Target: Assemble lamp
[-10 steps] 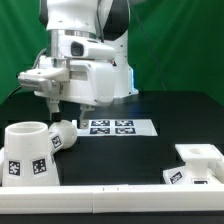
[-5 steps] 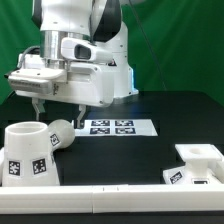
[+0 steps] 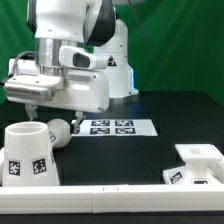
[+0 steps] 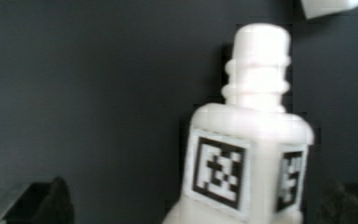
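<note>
The white bulb (image 3: 59, 131) lies on its side on the black table, behind the large cone shade (image 3: 27, 154) at the exterior view's left. In the wrist view the bulb (image 4: 247, 130) fills the middle, its tag facing the camera and its narrow neck pointing away. My gripper (image 3: 50, 110) hovers just above the bulb, open. Its dark fingertips (image 4: 41, 201) stand on either side of the bulb's wide end without touching it. The blocky square base (image 3: 197, 163) sits at the exterior view's right front.
The marker board (image 3: 113, 127) lies flat mid-table just beyond the bulb. A white rail (image 3: 110, 203) runs along the front edge. A green backdrop stands behind the robot.
The arm has swung toward the exterior view's left and the hand has turned, bringing the open gripper over the bulb. The bulb has shifted a little to the left; shade and base have not moved.
</note>
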{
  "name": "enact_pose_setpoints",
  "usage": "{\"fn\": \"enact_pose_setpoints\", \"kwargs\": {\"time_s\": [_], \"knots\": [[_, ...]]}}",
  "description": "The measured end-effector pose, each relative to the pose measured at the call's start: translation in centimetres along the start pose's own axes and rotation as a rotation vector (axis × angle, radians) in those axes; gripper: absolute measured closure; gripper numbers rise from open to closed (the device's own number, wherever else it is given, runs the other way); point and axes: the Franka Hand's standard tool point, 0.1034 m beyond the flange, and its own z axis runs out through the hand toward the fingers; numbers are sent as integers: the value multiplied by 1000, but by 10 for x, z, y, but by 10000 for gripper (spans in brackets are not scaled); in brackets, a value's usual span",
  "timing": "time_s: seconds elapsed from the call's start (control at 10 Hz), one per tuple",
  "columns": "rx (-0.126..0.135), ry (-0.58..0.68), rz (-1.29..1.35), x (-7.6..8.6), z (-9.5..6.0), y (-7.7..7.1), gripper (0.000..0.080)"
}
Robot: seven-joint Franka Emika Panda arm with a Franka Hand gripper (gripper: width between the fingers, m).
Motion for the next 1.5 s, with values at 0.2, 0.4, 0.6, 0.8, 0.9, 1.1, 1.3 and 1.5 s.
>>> {"fn": "enact_pose_setpoints", "kwargs": {"time_s": [0.2,0.4,0.6,0.8,0.9,1.1,1.3,1.5], "knots": [[-2,24,21,7,12,2,101],[1,46,34,13,24,-1,101],[1,47,35,13,25,-2,129],[1,48,35,13,25,-2,309],[1,48,35,13,25,-2,376],[2,48,63,13,25,-2,376],[7,55,161,18,19,-1,376],[3,57,532,25,6,15,376]]}}
